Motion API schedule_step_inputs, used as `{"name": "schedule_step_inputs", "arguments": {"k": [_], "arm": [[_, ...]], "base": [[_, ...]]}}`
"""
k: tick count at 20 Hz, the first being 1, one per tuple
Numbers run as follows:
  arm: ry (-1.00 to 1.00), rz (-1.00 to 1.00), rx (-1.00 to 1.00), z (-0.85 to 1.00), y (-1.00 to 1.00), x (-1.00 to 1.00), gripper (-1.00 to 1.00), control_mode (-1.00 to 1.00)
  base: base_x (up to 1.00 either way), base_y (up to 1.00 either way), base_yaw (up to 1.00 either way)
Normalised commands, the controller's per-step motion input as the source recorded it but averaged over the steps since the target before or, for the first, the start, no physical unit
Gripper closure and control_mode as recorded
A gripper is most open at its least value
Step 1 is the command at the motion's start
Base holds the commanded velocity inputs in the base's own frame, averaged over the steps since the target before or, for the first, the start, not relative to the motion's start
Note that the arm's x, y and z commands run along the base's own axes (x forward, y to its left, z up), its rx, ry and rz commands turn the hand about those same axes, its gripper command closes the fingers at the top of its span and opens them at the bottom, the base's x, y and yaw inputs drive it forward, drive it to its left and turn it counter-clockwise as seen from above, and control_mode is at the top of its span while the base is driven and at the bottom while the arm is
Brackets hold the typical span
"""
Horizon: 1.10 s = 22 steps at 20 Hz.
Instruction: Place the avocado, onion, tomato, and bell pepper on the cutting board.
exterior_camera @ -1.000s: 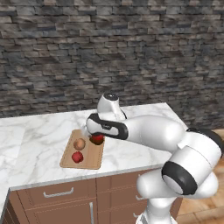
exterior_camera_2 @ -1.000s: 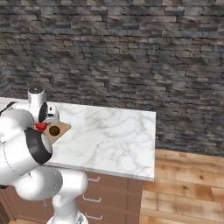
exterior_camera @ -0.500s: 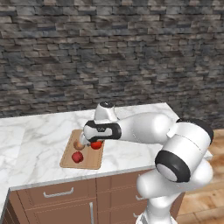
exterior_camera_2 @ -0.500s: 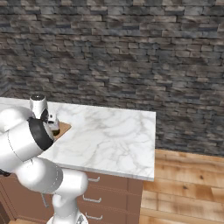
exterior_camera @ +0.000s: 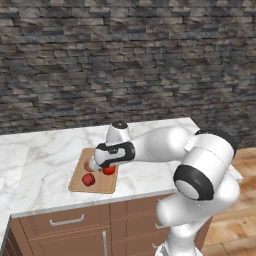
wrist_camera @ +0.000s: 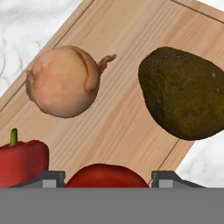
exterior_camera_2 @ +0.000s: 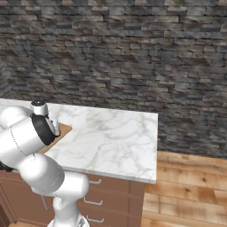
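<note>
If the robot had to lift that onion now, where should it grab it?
Probably from straight above, closing on the round middle of the onion. It lies on the cutting board with root and stem tips sideways, and free board shows between it and the avocado.

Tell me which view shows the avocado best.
The hand view: the avocado appears large and unobstructed, lying at the board's edge near the onion. In the left base view the arm covers that spot; in the right base view the arm blocks it too.

Tan onion point(wrist_camera: 63, 82), dark olive avocado point(wrist_camera: 186, 94), wood-grained cutting board point(wrist_camera: 131, 39).
</note>
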Motion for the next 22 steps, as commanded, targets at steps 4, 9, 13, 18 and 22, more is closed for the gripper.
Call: {"name": "schedule_step_inputs", "arguments": {"k": [4, 9, 13, 18, 22], "arm": [[0.0, 0.0, 0.0, -0.26, 0.01, 0.0, 1.0, -1.0], [0.0, 0.0, 0.0, -0.18, 0.09, -0.04, 1.0, -1.0], [0.0, 0.0, 0.0, -0.1, 0.14, -0.02, 1.0, -1.0], [0.0, 0.0, 0.0, -0.1, 0.03, -0.01, 1.0, -1.0], [0.0, 0.0, 0.0, -0.17, 0.0, 0.0, 1.0, -1.0]], "base": [[0.0, 0.0, 0.0], [0.0, 0.0, 0.0], [0.0, 0.0, 0.0], [0.0, 0.0, 0.0], [0.0, 0.0, 0.0]]}}
